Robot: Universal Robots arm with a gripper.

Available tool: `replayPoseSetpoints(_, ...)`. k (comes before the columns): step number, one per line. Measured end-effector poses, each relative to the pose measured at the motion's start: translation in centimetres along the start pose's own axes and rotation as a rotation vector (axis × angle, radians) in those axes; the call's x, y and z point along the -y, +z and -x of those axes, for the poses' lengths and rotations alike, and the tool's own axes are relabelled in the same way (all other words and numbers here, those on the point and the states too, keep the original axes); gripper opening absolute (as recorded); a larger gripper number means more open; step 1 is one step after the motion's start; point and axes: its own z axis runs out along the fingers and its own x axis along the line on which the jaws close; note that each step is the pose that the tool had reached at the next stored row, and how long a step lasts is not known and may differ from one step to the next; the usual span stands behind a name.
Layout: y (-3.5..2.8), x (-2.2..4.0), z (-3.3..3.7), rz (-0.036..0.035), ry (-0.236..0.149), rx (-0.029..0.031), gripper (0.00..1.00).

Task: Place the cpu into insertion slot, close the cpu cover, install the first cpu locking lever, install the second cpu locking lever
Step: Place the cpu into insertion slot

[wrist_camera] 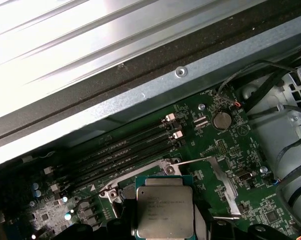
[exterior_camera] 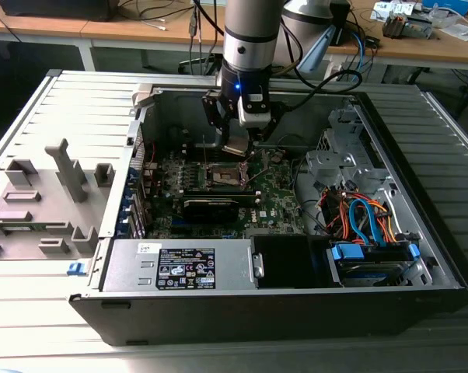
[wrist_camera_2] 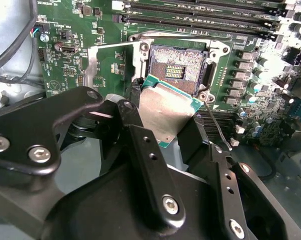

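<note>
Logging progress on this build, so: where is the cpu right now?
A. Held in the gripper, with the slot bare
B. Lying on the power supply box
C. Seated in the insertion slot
A: in the second wrist view the gripper clamps the cpu beside the insertion slot, whose pin field is uncovered.

The cpu (wrist_camera_2: 165, 112) presented a silver-grey metal top with a green border. The insertion slot (wrist_camera_2: 176, 70) had a dark frame around a brownish-gold pin field. The cpu cover (wrist_camera_2: 93, 62) was bare silver-grey. The circuit board (wrist_camera_2: 60, 82) was green with fine pale markings. In the first wrist view, the memory slots (wrist_camera: 123, 150) were black. In the exterior view, the power supply box (exterior_camera: 129, 260) was silver-grey with a black label, and the cables (exterior_camera: 364, 217) were orange, blue and red
</note>
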Motion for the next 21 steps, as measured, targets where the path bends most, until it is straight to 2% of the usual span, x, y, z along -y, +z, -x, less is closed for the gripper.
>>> replayPoseSetpoints(21,0.19,0.00,0.00,0.0004,0.027,0.0005,0.55)
